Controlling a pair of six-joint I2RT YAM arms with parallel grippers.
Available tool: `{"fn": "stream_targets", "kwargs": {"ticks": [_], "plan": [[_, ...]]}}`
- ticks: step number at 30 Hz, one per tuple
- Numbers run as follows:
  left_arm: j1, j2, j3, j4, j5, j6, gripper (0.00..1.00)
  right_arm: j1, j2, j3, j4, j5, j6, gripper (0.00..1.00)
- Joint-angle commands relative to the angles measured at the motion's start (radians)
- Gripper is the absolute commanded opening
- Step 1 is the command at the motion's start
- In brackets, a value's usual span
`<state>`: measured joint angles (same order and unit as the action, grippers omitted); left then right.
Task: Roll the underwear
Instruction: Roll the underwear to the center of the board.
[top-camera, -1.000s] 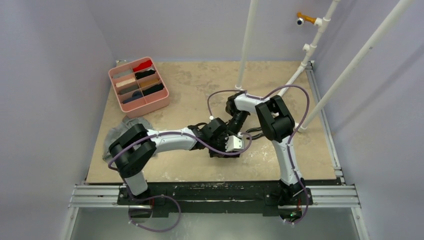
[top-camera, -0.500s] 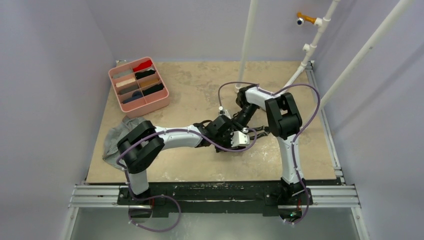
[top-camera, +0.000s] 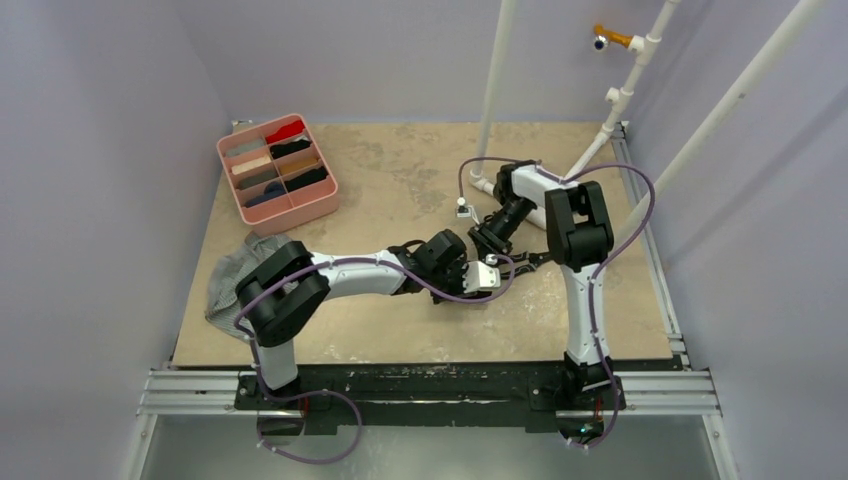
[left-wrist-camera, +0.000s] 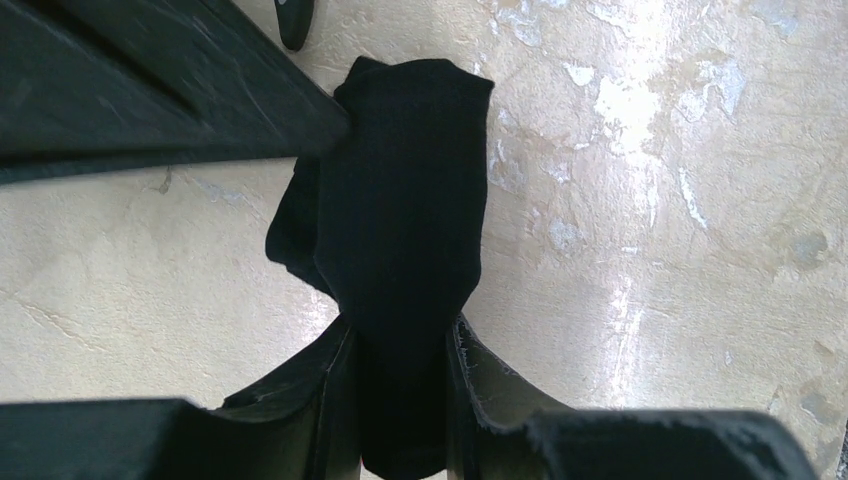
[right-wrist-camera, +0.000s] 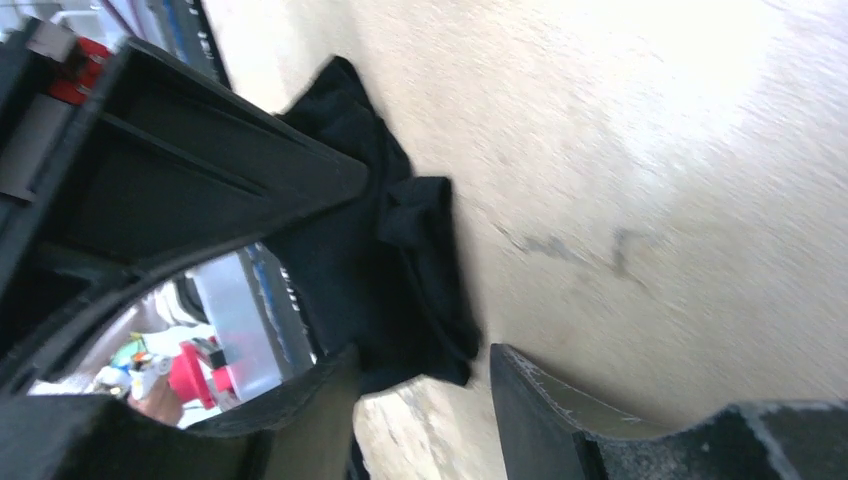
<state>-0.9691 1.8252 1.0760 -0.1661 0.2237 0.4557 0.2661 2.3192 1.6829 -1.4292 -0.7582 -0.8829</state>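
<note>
The black underwear (left-wrist-camera: 400, 190) lies on the table as a narrow folded strip. My left gripper (left-wrist-camera: 400, 345) is shut on its near end, and in the top view (top-camera: 478, 274) it sits at the table's middle. My right gripper (right-wrist-camera: 425, 400) is open, with a corner of the black underwear (right-wrist-camera: 385, 270) at its fingertips. In the top view the right gripper (top-camera: 493, 238) is just behind the left one. The grey striped underwear (top-camera: 226, 280) lies crumpled at the left edge, partly under the left arm.
A pink divided tray (top-camera: 326, 204) with rolled garments stands at the back left. White pipes (top-camera: 493, 100) rise at the back right, close to the right arm. Purple cables loop round both arms.
Both grippers have shifted back and slightly to the right. The right arm has swung back toward the pipes. The left gripper followed with the black cloth in it.
</note>
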Motion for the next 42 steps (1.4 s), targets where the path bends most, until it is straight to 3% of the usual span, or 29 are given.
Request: {"fn": "stream_targets", "kwargs": {"ticks": [1, 14, 30, 34, 42], "plan": [[0.003, 0.051, -0.027, -0.199, -0.019, -0.026, 0.0, -0.063, -0.088, 0.03, 0.139, 0.089, -0.041, 0.5], [0.172, 0.096, 0.087, -0.307, 0.184, -0.129, 0.0, -0.131, -0.411, -0.167, 0.332, 0.113, 0.048, 0.5], [0.321, 0.375, 0.379, -0.565, 0.399, -0.209, 0.0, -0.127, -0.837, -0.615, 0.645, 0.084, 0.104, 0.52], [0.326, 0.438, 0.437, -0.606, 0.419, -0.216, 0.0, -0.07, -0.929, -0.686, 0.736, 0.145, 0.146, 0.53], [0.326, 0.491, 0.499, -0.634, 0.407, -0.216, 0.0, 0.208, -1.03, -0.801, 0.922, 0.413, 0.216, 0.54]]}}
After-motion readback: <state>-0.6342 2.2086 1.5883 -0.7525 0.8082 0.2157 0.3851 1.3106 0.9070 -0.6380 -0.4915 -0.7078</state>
